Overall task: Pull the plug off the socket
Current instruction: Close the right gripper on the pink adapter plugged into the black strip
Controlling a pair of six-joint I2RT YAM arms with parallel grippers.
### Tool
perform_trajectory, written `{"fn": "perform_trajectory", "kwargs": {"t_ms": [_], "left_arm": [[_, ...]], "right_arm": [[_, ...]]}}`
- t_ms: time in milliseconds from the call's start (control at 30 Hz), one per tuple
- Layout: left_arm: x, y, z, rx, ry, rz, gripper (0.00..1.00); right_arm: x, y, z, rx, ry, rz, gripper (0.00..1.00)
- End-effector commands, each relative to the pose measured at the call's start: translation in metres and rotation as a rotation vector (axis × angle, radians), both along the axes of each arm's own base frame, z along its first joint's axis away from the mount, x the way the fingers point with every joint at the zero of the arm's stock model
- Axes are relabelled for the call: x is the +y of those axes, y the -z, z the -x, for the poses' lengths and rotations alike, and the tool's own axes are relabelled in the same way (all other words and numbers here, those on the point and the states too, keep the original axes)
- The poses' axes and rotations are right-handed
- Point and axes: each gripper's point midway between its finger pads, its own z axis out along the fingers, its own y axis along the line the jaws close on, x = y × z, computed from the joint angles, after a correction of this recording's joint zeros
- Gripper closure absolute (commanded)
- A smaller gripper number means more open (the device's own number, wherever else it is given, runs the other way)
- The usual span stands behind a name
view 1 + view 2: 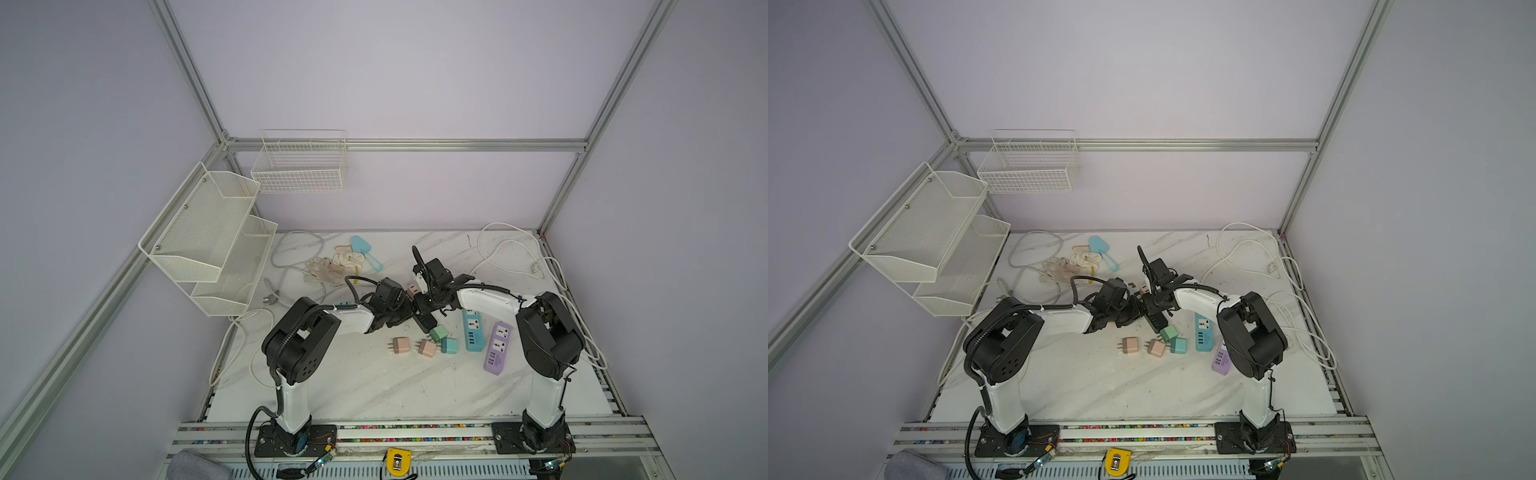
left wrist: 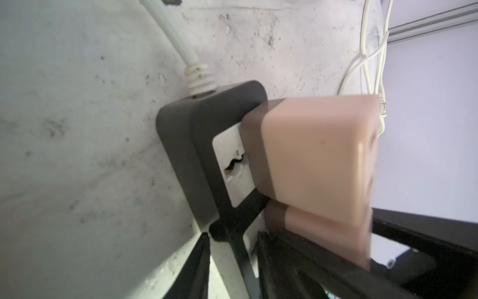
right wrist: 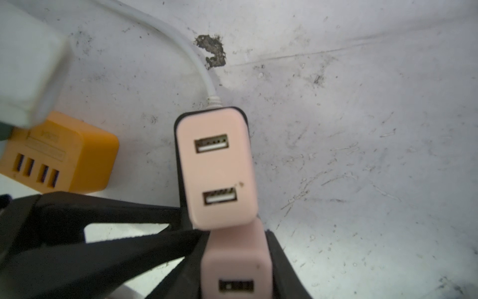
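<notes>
The socket is a black power strip [image 1: 426, 322] [image 1: 1156, 322] [image 2: 186, 145] with a white cable, lying mid-table. Two pink USB plugs sit in it side by side. My right gripper [image 3: 236, 238] [image 1: 419, 301] [image 1: 1148, 297] is shut on the nearer plug [image 3: 236, 259] [image 2: 323, 233], one finger on each flank. The farther plug [image 3: 217, 168] [image 2: 318, 155] is untouched. My left gripper [image 2: 232, 234] [image 1: 405, 316] [image 1: 1136, 309] comes in from the left. Its fingers [image 3: 116, 248] close on the strip's body beside the plugs.
An orange USB charger [image 3: 64, 155] lies close to the strip. Several loose pink and green plugs [image 1: 427, 347], a blue strip [image 1: 473, 332] and a purple strip [image 1: 496, 349] lie nearer the front. Gloves [image 1: 332, 266] and a trowel [image 1: 365, 249] are behind, white cables [image 1: 540, 270] to the right, and wire racks [image 1: 208, 249] to the left.
</notes>
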Motion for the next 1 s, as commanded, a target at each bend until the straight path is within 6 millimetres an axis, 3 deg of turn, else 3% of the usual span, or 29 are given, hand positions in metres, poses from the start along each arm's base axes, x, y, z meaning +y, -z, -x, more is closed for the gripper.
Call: {"fn": "perform_trajectory", "kwargs": {"t_ms": [0,200,333,567,867,967], "left_arm": [[0.014,0.023,0.024,0.073,-0.009,-0.059,0.7],[0.021,0.031,0.03,0.087,-0.011,-0.079,0.7],[0.022,0.033,0.034,0.096,-0.006,-0.083,0.71],[0.022,0.039,0.037,0.112,-0.008,-0.091,0.72],[0.024,0.034,0.039,0.101,-0.003,-0.093,0.72],[0.024,0.035,0.039,0.103,-0.003,-0.095,0.72]], "right_arm": [[-0.007,0.009,-0.001,0.014,0.007,0.055,0.75],[-0.001,0.002,0.0,0.004,0.014,0.014,0.78],[-0.014,0.001,-0.005,-0.017,0.05,0.083,0.8],[0.003,-0.006,-0.001,-0.03,0.025,0.057,0.82],[-0.02,-0.013,-0.011,-0.071,0.092,0.13,0.84],[-0.008,-0.012,-0.006,-0.06,0.083,0.097,0.86]]}}
